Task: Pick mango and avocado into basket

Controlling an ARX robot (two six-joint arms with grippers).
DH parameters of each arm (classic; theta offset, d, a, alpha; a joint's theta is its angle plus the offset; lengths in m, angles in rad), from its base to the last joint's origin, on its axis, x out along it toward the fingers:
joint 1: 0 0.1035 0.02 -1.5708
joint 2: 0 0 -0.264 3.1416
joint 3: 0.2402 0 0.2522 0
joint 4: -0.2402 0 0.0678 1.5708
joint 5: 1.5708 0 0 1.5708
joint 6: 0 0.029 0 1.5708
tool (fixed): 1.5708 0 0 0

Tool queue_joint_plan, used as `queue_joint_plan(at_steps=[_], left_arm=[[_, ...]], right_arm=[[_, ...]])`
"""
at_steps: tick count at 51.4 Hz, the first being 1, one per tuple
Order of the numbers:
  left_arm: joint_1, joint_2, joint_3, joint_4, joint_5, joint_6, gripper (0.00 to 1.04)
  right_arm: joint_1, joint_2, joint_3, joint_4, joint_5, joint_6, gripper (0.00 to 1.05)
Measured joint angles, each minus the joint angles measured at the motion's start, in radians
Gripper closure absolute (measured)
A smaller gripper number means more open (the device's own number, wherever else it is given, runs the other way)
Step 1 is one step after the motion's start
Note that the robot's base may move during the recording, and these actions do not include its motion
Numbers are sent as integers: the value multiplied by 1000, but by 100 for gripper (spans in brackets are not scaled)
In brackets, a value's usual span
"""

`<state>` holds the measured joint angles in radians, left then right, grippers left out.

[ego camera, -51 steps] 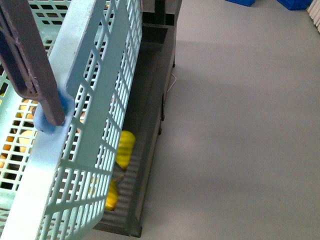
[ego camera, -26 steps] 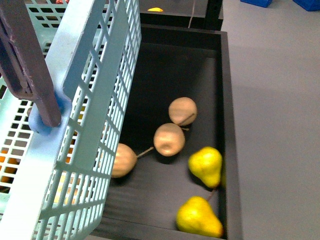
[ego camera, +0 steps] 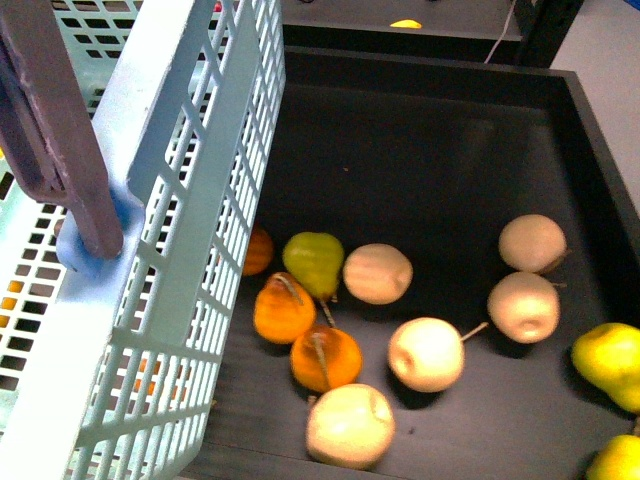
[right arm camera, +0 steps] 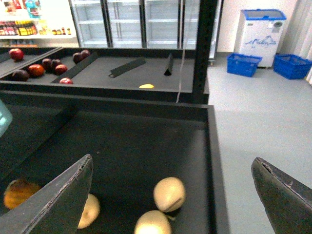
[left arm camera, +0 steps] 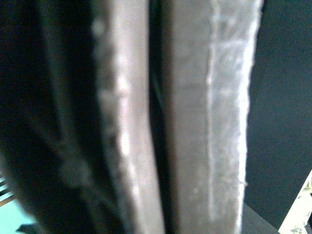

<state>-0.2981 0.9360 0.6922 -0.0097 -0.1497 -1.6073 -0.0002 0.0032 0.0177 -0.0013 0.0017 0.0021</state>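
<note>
The light blue basket (ego camera: 190, 230) hangs tilted at the left of the front view, over the left edge of a black bin (ego camera: 420, 130). Its brown-purple handle (ego camera: 55, 130) fills the left wrist view as two blurred bars (left arm camera: 204, 122). My left gripper is shut on that handle, and its own fingers do not show. My right gripper (right arm camera: 173, 195) is open above the bin, over two tan round fruits (right arm camera: 169, 193). A small yellow oval fruit (ego camera: 405, 23) lies in the tray behind, also in the right wrist view (right arm camera: 146, 86); I cannot tell whether it is the mango. The avocado is out of view.
The bin holds several tan round fruits (ego camera: 378, 272), orange stemmed fruits (ego camera: 285, 310), a green-yellow pear (ego camera: 315, 258) and yellow pears (ego camera: 610, 360) at the right. Dark red fruits (right arm camera: 36, 69) lie on a far shelf. Grey floor and blue crates (right arm camera: 243, 63) are to the right.
The front view has swung from the grey floor onto the black fruit bin, and more fruits have come into sight. The basket keeps its place at the left of the view.
</note>
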Motion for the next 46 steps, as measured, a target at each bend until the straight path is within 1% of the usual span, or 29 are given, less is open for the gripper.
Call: queue_joint_plan(at_steps=[46], left_arm=[[0,0,1,0,0,1,78]], right_arm=[[0,0,0,0,-2,0,9]])
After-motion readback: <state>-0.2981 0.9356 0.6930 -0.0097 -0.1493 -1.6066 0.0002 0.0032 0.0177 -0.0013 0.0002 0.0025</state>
